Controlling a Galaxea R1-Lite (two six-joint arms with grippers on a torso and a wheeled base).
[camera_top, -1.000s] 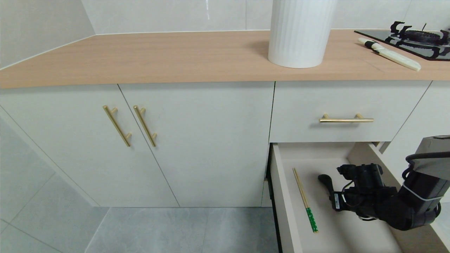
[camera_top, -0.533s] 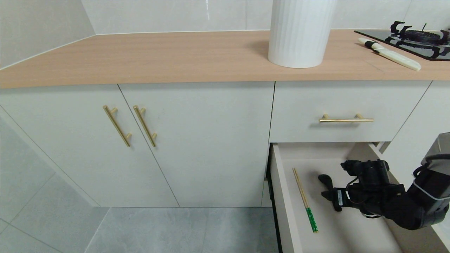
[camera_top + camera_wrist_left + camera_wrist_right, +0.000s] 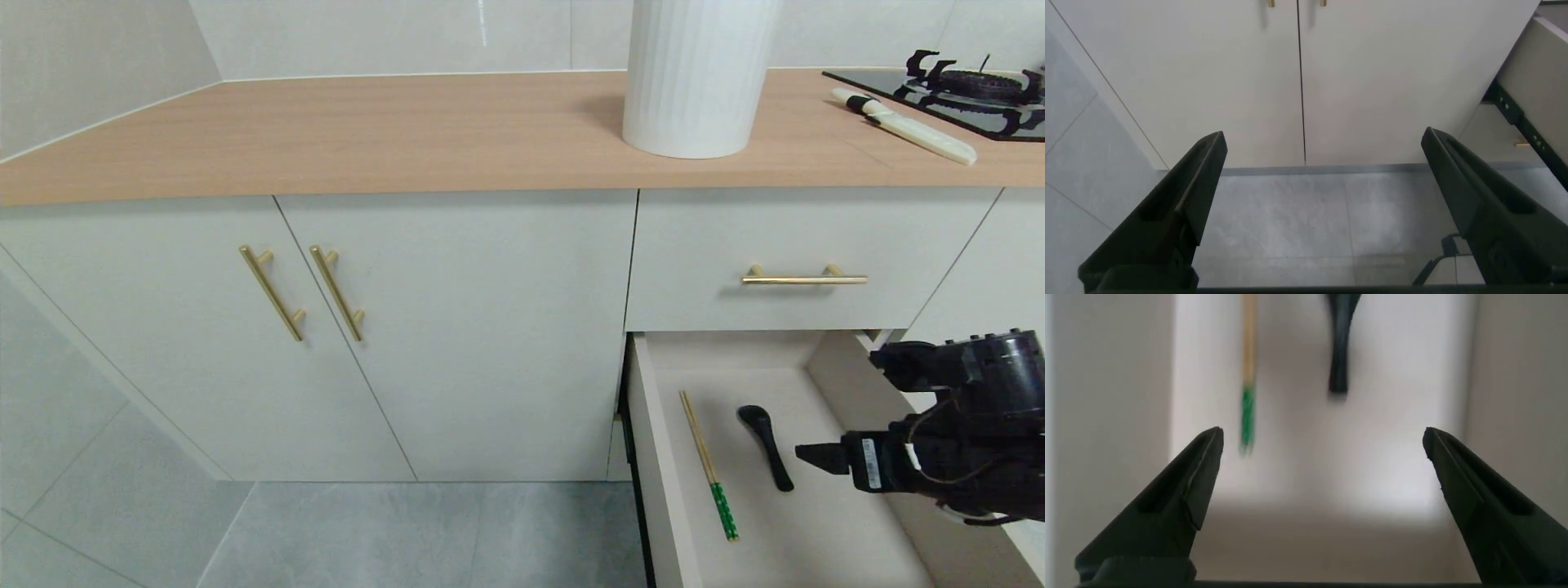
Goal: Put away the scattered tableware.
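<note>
Lying in the open drawer (image 3: 653, 457), the black spoon (image 3: 766, 445) is just beside the chopsticks (image 3: 709, 478), not touching them. The right claw (image 3: 1321, 445) hangs above it, wide and empty. The left claw (image 3: 1323, 139) is wide too, over the floor. This item seems finished. Next, I think, comes the knife (image 3: 906, 126) lying flat on the table (image 3: 408, 131), which calls for a low, careful grip.

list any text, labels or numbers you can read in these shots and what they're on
White sticker on the right gripper: dark print, too small to read.
Green ends of the chopsticks in the open drawer: a pattern, no legible characters.
Spoon, knife, white container: no text to be seen.
No text can be read in any view.
</note>
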